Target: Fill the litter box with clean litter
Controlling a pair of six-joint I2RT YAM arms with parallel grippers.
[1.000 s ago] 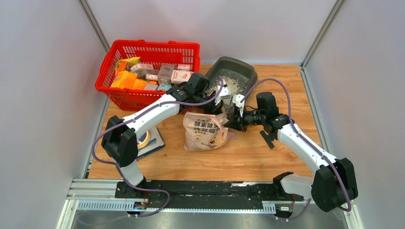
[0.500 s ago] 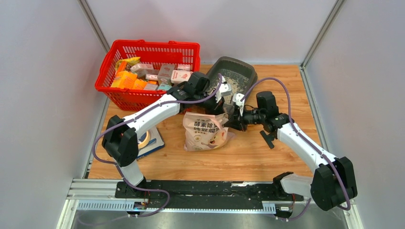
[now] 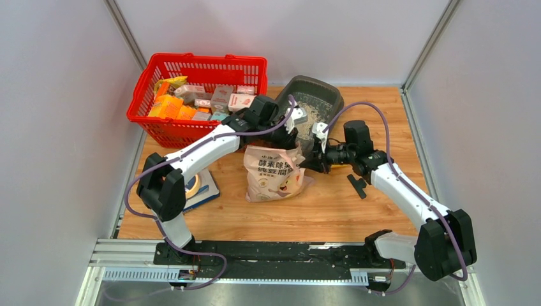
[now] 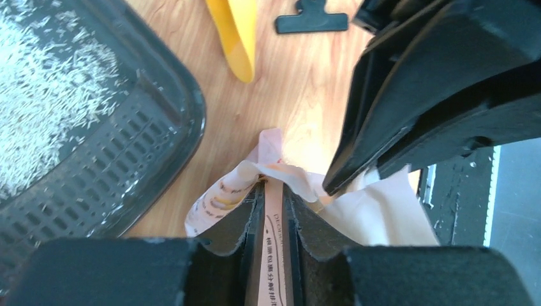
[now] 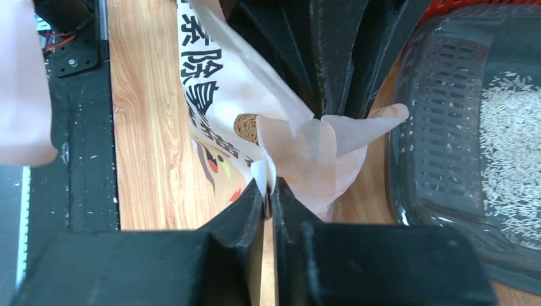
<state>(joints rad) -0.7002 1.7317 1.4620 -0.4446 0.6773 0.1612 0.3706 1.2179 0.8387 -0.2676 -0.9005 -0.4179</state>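
Bag-handling step of filling the litter box [image 3: 300, 83] with litter [image 4: 44, 108]. The printed bag [image 3: 274, 175] is taken as the landmark; it stands upright on the wooden surface [image 3: 357, 210], between the two arms. The litter box is seen just behind the bag, close to it; whether the two touch cannot be told. A thin, patchy layer of pale litter is spread over its floor, so the fill is judged to be only partly done. The left pincer [image 4: 273, 185] is clenched on a folded edge at the top of the bag, the paper being caught between its fingers. The right pincer [image 5: 271, 185] is clenched on the facing edge of the same bag top, just beside the left one. A small gap showing brown contents is visible in the bag mouth. A yellow scoop [image 4: 237, 32] and a black clip [image 4: 312, 22] lie untouched beyond the bag, and a red basket [image 3: 198, 58] stands behind it to the left. For the next move, both grips are judged to be needed: the mouth would be spread, and the bag raised and tipped toward the box, so that no litter is spilled over the near rim
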